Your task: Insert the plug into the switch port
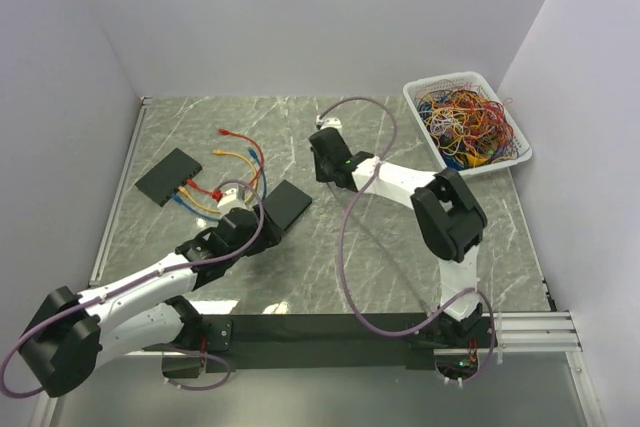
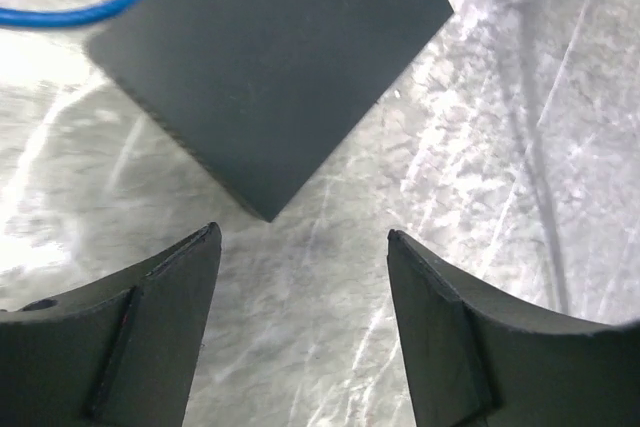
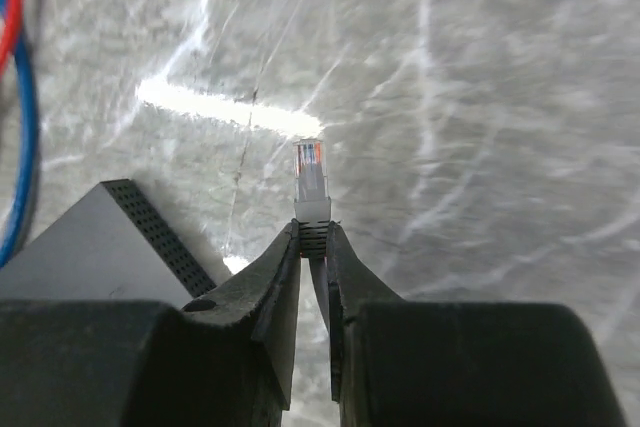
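Note:
My right gripper (image 3: 314, 227) is shut on the boot of a clear network plug (image 3: 311, 179), which points forward above the marble table. A black switch (image 3: 100, 252) with vent holes lies low on the left of that view, apart from the plug. In the top view my right gripper (image 1: 322, 169) hovers right of this switch (image 1: 287, 203). My left gripper (image 2: 300, 237) is open and empty, with the switch's corner (image 2: 270, 57) just ahead of its fingertips. In the top view the left gripper (image 1: 262, 219) sits at the switch's near left edge.
A second black switch (image 1: 168, 176) lies at the left with red, yellow and blue cables (image 1: 240, 159) running from it. A blue cable (image 2: 90, 13) passes behind the near switch. A white basket (image 1: 467, 122) of tangled cables stands at the back right. Purple arm cables loop over the table.

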Controlling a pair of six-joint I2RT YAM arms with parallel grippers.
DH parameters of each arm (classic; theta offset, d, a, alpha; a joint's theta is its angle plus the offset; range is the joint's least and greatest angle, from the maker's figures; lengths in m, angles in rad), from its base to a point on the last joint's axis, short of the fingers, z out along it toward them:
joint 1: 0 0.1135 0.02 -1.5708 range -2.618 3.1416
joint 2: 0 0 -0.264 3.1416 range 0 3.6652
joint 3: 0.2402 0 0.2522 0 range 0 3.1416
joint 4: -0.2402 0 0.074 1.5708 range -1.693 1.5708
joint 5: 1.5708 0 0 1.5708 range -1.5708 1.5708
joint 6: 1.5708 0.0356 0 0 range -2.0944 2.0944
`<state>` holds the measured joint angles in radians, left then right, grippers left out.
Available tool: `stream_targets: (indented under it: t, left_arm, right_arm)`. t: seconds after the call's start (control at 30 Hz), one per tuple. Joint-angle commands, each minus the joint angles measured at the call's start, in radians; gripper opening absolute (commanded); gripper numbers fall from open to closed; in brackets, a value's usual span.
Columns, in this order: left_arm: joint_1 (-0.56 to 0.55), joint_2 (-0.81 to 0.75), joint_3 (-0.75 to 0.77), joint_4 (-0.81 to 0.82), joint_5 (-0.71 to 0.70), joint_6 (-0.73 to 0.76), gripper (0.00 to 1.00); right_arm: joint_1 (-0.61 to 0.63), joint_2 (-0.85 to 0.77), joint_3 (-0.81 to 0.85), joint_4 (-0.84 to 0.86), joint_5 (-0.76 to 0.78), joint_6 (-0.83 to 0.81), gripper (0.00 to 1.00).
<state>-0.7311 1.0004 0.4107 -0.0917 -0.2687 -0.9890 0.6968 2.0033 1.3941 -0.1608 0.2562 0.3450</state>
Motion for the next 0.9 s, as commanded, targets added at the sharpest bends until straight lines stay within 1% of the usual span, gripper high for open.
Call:
stream_targets:
  t: [0.0, 0.07, 0.17, 0.27, 0.33, 0.43, 0.5, 0.67, 0.8, 0.87]
  left_arm:
    - [-0.004, -0.039, 0.054, -0.08, -0.078, 0.035, 0.75]
    - [-0.001, -0.034, 0.086, -0.077, -0.106, 0.082, 0.77]
    - [0.027, 0.0, 0.126, -0.043, -0.093, 0.15, 0.78]
    - [0.097, 0.039, 0.154, 0.007, -0.061, 0.194, 0.75]
    - [0.122, 0.049, 0.154, 0.044, -0.055, 0.213, 0.75]
    - [0.163, 0.049, 0.114, 0.163, -0.076, 0.242, 0.78]
    - [0.208, 0.064, 0.094, 0.252, -0.044, 0.279, 0.78]
    - [0.321, 0.162, 0.117, 0.296, 0.046, 0.302, 0.74]
    - [0.36, 0.233, 0.149, 0.317, 0.172, 0.335, 0.7]
    - [0.364, 0.267, 0.148, 0.355, 0.204, 0.346, 0.7]
  right_arm:
    - [0.001, -0.115, -0.036, -0.006, 0.051, -0.009, 0.0]
    - [0.0, -0.158, -0.067, -0.002, 0.049, 0.002, 0.0]
    - [0.004, -0.212, -0.139, 0.009, 0.031, 0.011, 0.0]
    - [0.01, -0.256, -0.211, 0.012, -0.003, 0.014, 0.0]
    - [0.029, -0.287, -0.236, 0.012, -0.017, 0.009, 0.0]
    - [0.049, -0.316, -0.257, 0.003, -0.049, 0.017, 0.0]
    - [0.061, -0.328, -0.27, 0.001, -0.073, 0.017, 0.0]
    - [0.105, -0.359, -0.317, 0.009, -0.139, -0.001, 0.0]
    - [0.119, -0.38, -0.366, 0.035, -0.166, 0.0, 0.0]
    - [0.127, -0.382, -0.377, 0.037, -0.172, 0.0, 0.0]
